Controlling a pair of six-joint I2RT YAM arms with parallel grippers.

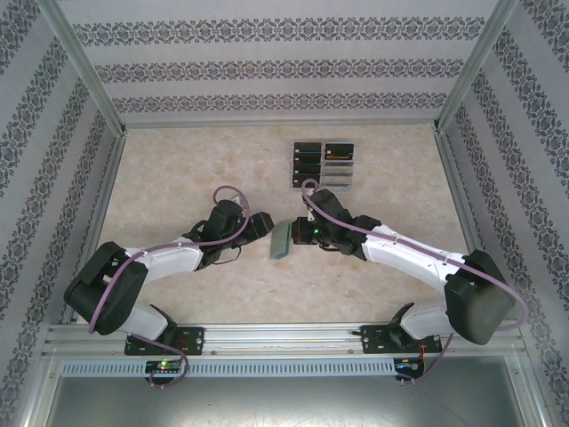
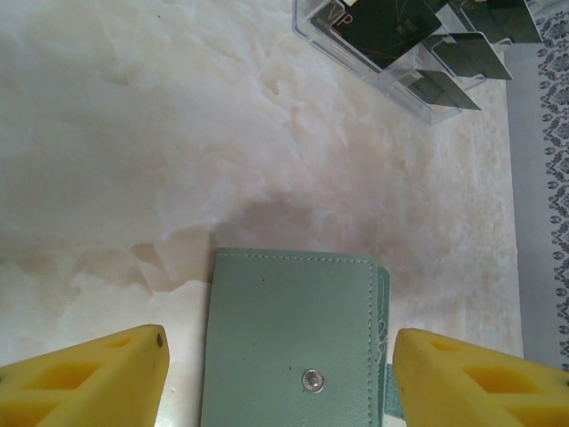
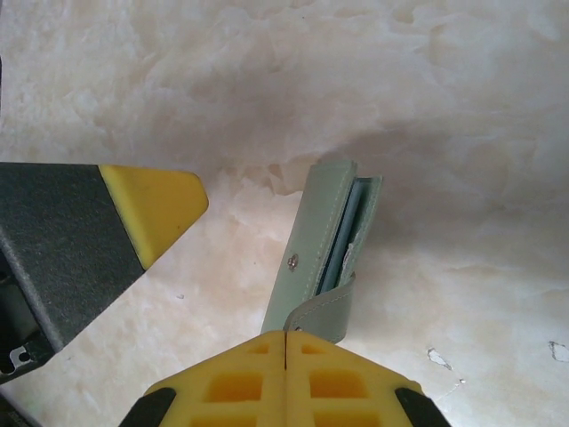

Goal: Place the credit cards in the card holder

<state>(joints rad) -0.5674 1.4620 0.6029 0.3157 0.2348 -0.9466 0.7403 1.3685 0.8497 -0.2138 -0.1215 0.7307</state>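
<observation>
**Card holder** (image 1: 280,240): one. Sage-green, folded nearly shut, held up off the desk (image 1: 196,169) by the right gripper, between the two arms. No card can be seen inside it.

**Credit cards** (image 1: 308,149): roughly eight, in two columns in the clear rack (image 2: 404,89) at the far side. The exact count is uncertain.

**Left gripper** (image 2: 280,345): one. Jaws spread either side of the holder, apparently not touching it.

**Right gripper** (image 3: 284,338): one. Jaws pressed together, seemingly pinching the holder's closing tab.

**Progress:** judged barely begun. The holder has yet to be opened, and every card is left to move.
</observation>
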